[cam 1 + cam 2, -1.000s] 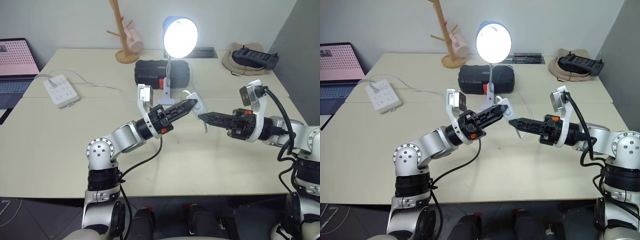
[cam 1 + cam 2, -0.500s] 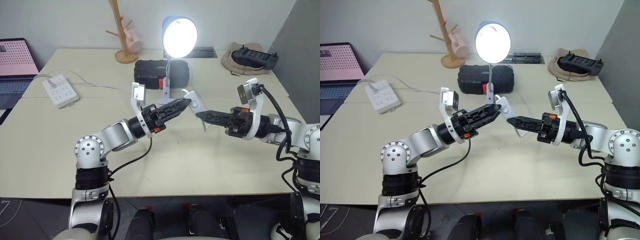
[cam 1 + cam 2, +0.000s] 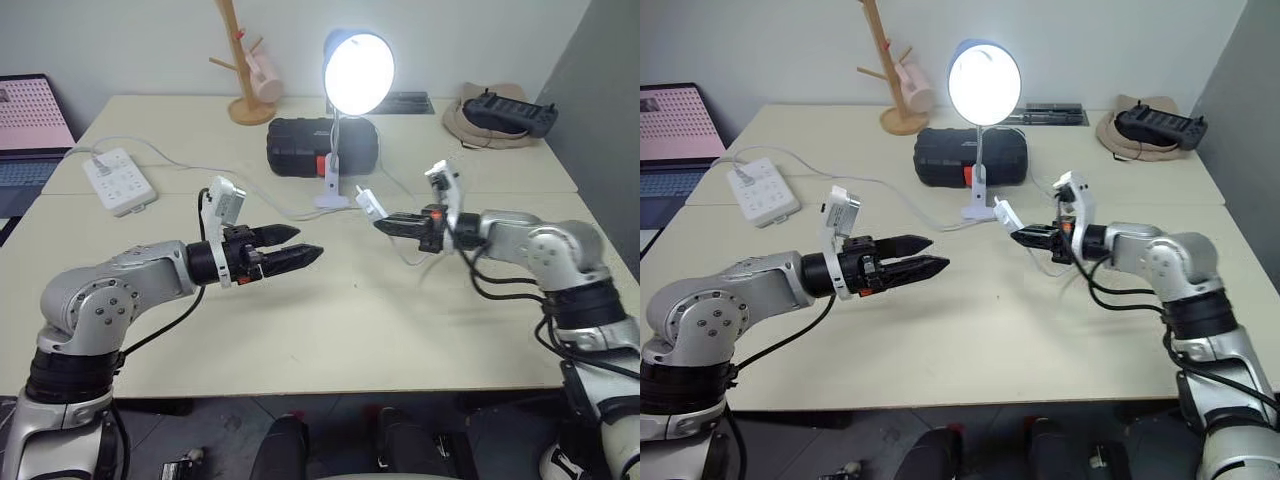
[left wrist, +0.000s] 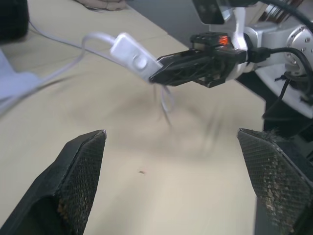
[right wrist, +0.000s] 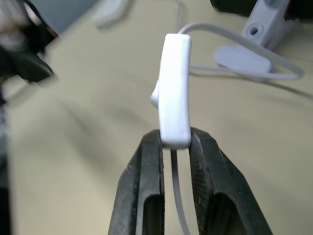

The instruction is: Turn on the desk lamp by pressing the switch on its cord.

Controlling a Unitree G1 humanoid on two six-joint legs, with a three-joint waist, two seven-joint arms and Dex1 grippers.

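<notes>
Right claw [image 5: 174, 142] clamped on switch [image 5: 174, 88]

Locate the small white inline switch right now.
The small white oblong switch is held off the table at the tip of the right pincer, just right of the lit blue-shaded desk lamp's white base.

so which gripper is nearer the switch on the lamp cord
Right. The right gripper is shut on the end of the switch, holding it above the table. The left gripper hangs open, apart from it, off to the robot's left.

The lit desk lamp [image 3: 358, 72] glares white, its bulb blown out; wrist views show motion blur.
</notes>
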